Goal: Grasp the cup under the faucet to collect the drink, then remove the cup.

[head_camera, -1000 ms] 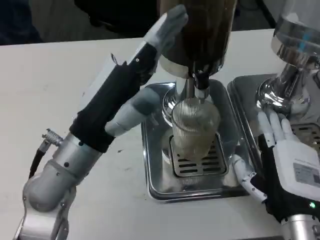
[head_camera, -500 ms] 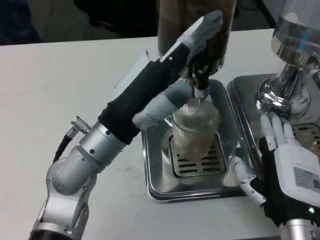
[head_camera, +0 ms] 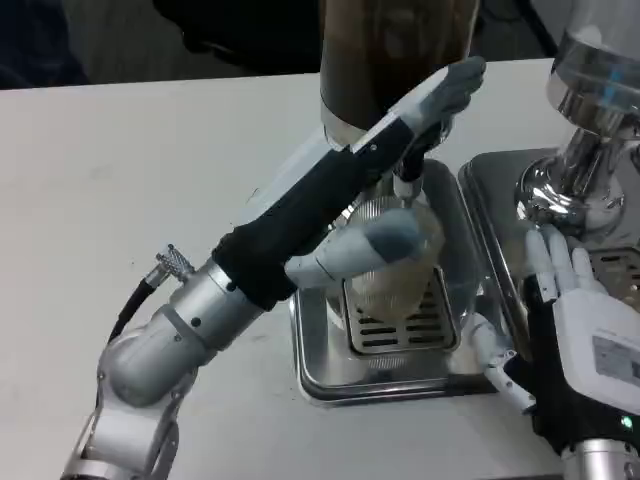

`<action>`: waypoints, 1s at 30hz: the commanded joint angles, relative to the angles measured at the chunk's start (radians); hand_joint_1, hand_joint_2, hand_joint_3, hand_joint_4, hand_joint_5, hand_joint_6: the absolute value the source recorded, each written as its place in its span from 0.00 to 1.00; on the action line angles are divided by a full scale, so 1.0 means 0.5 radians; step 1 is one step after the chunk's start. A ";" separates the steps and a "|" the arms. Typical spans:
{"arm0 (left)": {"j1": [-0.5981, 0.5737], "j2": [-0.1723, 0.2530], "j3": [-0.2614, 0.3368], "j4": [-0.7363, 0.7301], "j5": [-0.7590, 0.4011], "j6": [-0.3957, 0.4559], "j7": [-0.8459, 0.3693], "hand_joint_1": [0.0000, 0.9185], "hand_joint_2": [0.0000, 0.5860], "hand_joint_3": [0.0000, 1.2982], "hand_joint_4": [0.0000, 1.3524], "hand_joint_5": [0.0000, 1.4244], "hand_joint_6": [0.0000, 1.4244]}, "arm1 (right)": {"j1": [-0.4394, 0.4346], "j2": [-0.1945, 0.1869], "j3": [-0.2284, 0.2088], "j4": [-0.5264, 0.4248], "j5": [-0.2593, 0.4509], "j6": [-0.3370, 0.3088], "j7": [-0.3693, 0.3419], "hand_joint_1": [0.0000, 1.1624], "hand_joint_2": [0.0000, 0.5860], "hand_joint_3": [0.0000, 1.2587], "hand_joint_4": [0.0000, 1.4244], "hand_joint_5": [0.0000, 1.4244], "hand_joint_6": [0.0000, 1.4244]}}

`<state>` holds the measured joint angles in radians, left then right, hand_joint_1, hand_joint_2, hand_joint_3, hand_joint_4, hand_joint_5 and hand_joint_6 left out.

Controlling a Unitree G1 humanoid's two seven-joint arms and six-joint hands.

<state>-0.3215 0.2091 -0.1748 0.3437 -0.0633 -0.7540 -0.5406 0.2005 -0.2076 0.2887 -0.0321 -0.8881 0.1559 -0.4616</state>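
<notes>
Counter (head_camera: 150,150): white, carrying both drink machines; I have the left arm reaching across it from the near left toward the far middle.

Dispenser (head_camera: 395,55): the tall dark tank stands at the far middle. Its faucet (head_camera: 406,180) hangs straight over the tray, so a cup set there should catch the pour.

Second machine (head_camera: 590,110): chrome, at the far right, on its own tray. I judge it has no part in this job.

Drip tray (head_camera: 320,365): shiny metal with a slotted grate, there to catch spills below the faucet.

Left hand (head_camera: 385,180): I see it spread wide by the faucet, above the cup. The upper fingers (head_camera: 450,85) lie up against the tank, and the thumb shows in front of the glass. It does not wrap the cup; I cannot see a firm grip, so I read it as holding nothing yet.

Right hand (head_camera: 570,320): parked flat at the near right, fingers apart and pointing away, just beside the tray's right edge. It holds nothing; I take it to be waiting.

Cup (head_camera: 400,265): ribbed clear glass, upright on the grate directly under the faucet, partly hidden by my left hand. How full it is I cannot tell.
</notes>
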 commanded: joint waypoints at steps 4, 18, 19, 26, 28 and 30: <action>0.072 0.083 -0.052 -0.023 0.189 -0.106 0.020 0.00 0.15 0.00 0.00 0.05 0.03 | -0.029 -0.007 0.002 0.007 0.017 -0.011 0.012 0.14 0.83 0.02 0.00 0.00 0.10; 0.077 0.154 -0.089 -0.046 0.402 -0.176 0.179 0.00 0.16 0.00 0.00 0.06 0.03 | -0.059 -0.013 -0.063 0.042 0.289 -0.171 0.090 0.19 0.69 0.01 0.00 0.00 0.11; 0.079 0.156 -0.092 -0.045 0.402 -0.175 0.187 0.00 0.16 0.00 0.00 0.06 0.03 | -0.064 -0.013 -0.076 0.047 0.333 -0.200 0.104 0.21 0.68 0.00 0.00 0.00 0.11; 0.083 0.173 -0.095 -0.037 0.378 -0.167 0.226 0.00 0.16 0.00 0.00 0.06 0.04 | -0.192 -0.031 -0.195 0.148 0.825 -0.442 0.446 0.34 0.50 0.00 0.00 0.00 0.04; 0.080 0.177 -0.095 -0.033 0.374 -0.164 0.232 0.00 0.16 0.00 0.00 0.06 0.04 | -0.237 -0.041 -0.216 0.188 0.903 -0.470 0.532 0.45 0.42 0.00 0.00 0.00 0.00; 0.079 0.181 -0.095 -0.033 0.369 -0.164 0.235 0.00 0.16 0.00 0.00 0.06 0.03 | -0.288 -0.043 -0.248 0.245 1.002 -0.505 0.620 0.51 0.39 0.00 0.00 0.00 0.00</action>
<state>-0.3020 0.2826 -0.2077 0.3221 0.1005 -0.8408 -0.4084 0.0896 -0.2191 0.1880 0.0613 -0.4354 -0.0648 -0.1894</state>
